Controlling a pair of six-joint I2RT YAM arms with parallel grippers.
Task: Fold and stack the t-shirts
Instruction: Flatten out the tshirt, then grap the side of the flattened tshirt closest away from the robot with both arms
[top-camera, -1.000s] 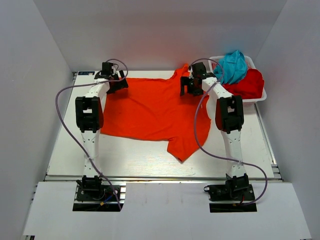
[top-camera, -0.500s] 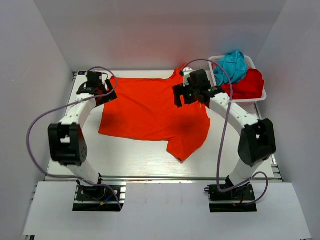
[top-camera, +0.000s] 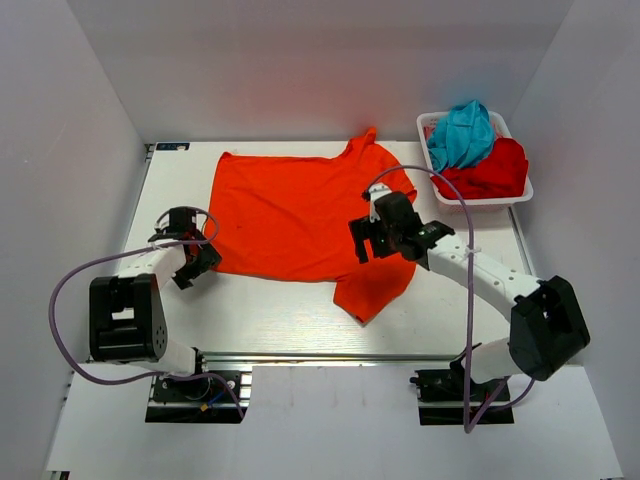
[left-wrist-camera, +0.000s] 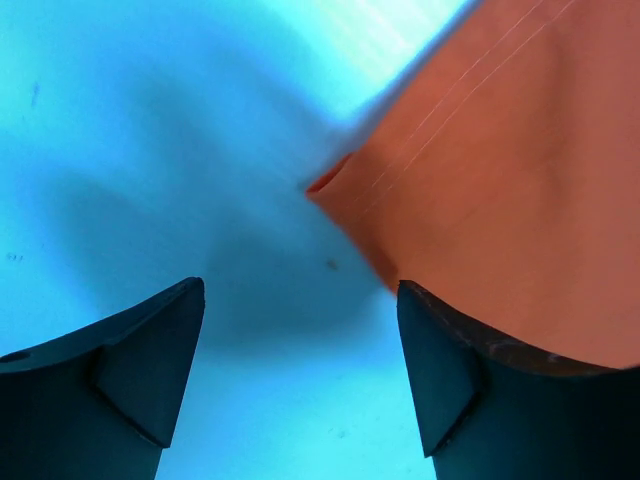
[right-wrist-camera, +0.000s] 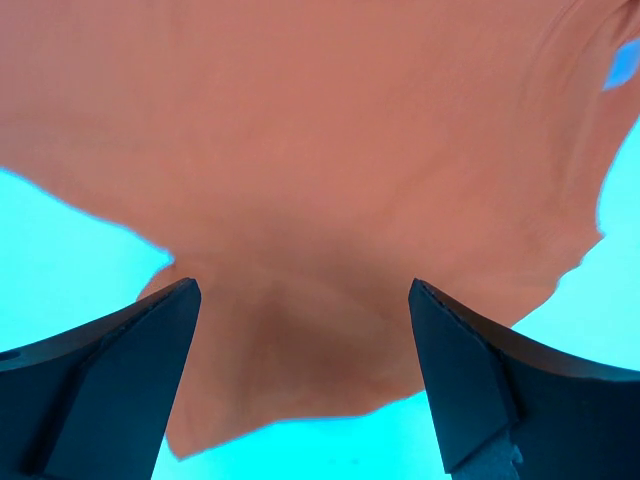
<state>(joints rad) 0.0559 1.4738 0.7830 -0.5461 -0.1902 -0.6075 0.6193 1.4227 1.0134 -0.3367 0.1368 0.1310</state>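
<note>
Overhead, we see the orange-red t-shirt (top-camera: 300, 215) spread flat on the white surface (top-camera: 270, 310), one sleeve pointing toward the near edge, while the teal shirt (top-camera: 462, 133) and the deeper red shirt (top-camera: 495, 168) lie bunched in the white basket (top-camera: 520, 195) at the far right. The wrist views show us the jaws: our left hand (left-wrist-camera: 300, 300) stands wide apart at the shirt's near left corner, gripping nothing, and our right hand (right-wrist-camera: 300, 300) gapes just as wide above the cloth by that sleeve, also empty. We see smooth matte fabric with a stitched hem

Orange t-shirt (top-camera: 300, 215) flat, 2 others (top-camera: 462, 135) heaped
</note>
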